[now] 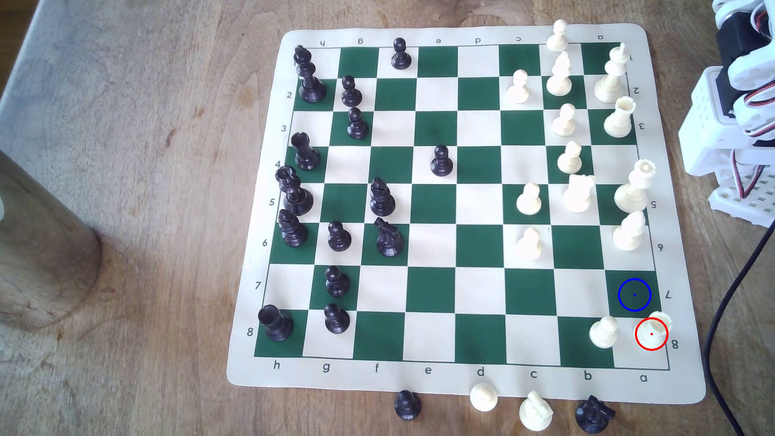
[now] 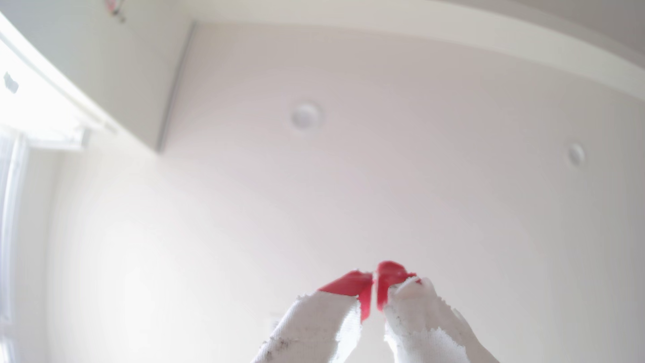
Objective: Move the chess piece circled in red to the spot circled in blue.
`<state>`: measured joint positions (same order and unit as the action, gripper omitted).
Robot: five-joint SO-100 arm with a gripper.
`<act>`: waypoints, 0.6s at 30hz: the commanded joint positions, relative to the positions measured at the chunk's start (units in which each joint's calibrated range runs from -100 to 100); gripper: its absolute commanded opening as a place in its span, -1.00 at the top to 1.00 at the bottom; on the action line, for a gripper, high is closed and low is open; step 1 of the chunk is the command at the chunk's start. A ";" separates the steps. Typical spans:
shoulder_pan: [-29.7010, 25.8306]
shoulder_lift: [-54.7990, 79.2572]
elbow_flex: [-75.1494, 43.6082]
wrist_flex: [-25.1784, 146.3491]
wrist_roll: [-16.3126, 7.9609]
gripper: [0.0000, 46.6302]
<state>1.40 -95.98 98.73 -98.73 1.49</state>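
The rook (image 1: 654, 331) stands upright on the cream corner square at a8, beside a pawn (image 1: 604, 332). The blue-ringed square (image 1: 634, 294) touches its square, one rank up. My gripper (image 2: 374, 284) points at the ceiling, red tips nearly together, holding nothing, so the rook lies well below.

— What colours did the board (image 1: 436, 268) carry?
— Dark green and cream checks, with a cream rook (image 1: 654, 331) ringed red and a green square (image 1: 634, 294) ringed blue.
— And the gripper (image 2: 374, 279)?
— White-wrapped fingers (image 2: 314, 324), red at their tips.
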 commanded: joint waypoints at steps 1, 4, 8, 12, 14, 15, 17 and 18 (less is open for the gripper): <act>-7.07 0.22 1.17 -1.03 0.20 0.99; -7.38 0.22 1.17 -0.95 0.20 0.99; -9.57 0.22 1.17 3.15 0.20 0.99; -12.63 0.22 -1.00 17.56 0.20 0.99; -14.74 0.22 -3.18 25.34 0.20 0.99; -17.79 0.22 -6.26 33.12 0.20 0.99; -22.01 -0.29 -10.16 41.56 0.20 0.99; -24.51 -1.56 -12.33 48.03 0.20 0.99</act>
<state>-14.31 -95.98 96.66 -72.83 1.73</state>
